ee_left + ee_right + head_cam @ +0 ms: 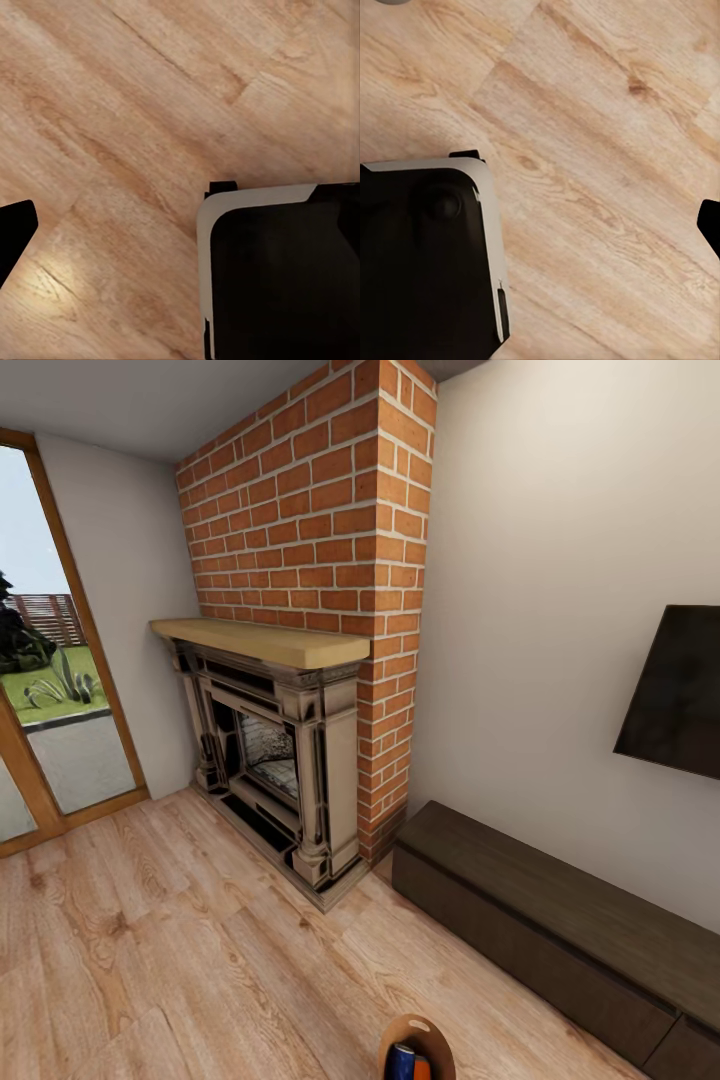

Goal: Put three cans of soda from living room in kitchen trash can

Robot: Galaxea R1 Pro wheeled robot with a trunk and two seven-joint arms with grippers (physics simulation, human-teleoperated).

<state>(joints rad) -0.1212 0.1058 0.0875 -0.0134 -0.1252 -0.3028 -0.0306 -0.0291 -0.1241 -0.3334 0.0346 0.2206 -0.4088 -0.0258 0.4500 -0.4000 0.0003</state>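
Head view catches the tash can (417, 1046) low by the robot, blue and orange cans inside, presumably for carrying; neither pincer's opening can be told.

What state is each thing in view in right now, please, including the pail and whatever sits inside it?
tash can: upright at the head view's bottom edge, partly cut off, holding cans.
blue can: standing inside the pail.
orange can: inside the pail, beside the blue one; a third can cannot be made out.
fireplace: unlit.
wall screen: dark, off.
dark low bench: drawers shut.
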